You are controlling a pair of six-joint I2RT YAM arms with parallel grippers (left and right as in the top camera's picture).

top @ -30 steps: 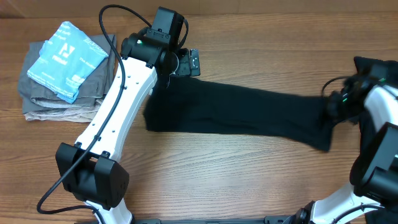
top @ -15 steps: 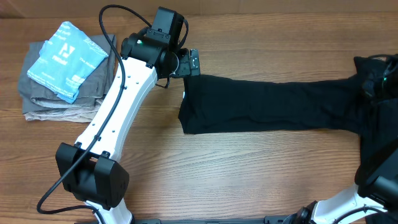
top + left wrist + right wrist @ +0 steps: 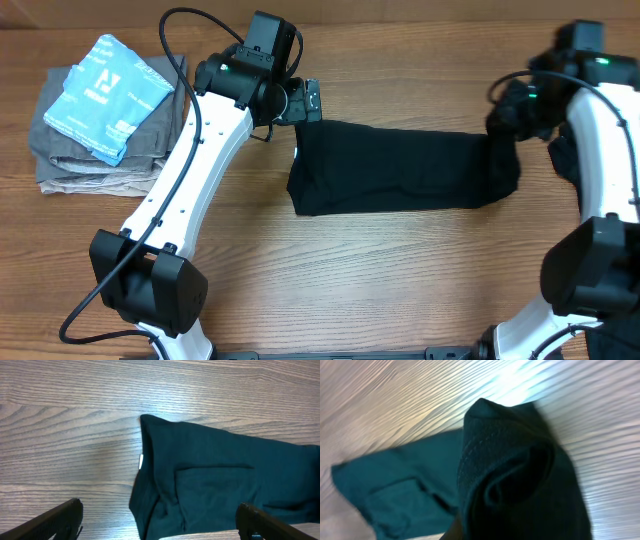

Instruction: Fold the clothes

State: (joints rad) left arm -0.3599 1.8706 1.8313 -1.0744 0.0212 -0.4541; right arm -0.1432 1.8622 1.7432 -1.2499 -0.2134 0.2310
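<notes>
A wooden worktop (image 3: 400,280) carries a black garment (image 3: 400,170), laid as a long band across the middle, its left end flat and its right end raised off the wood. The left arm (image 3: 200,160) reaches in from the front left, and the right arm (image 3: 600,130) curves in from the right edge. A pile (image 3: 90,110) of folded grey cloth with a blue packet on top sits at the far left, well apart from the garment. The right claw (image 3: 505,140) appears clamped on the lifted right end, cloth bunched thickly around it. The left claw (image 3: 165,522) hangs wide open above the left end, holding nothing. The step looks like folding the right end over toward the left. To do it well, the right claw should carry its end low and level across the band, so the top layer lies flat and the long edges line up. It should let go only once the right end lies near the middle of the band. The left claw could press the left end down so that end does not drag. Several things are hard to make out. The right claw's fingers are buried in cloth in the wrist view, so the grip is a judgement. The kind of garment is unclear. A small white tag (image 3: 141,461) shows at the left hem, its print unreadable.
</notes>
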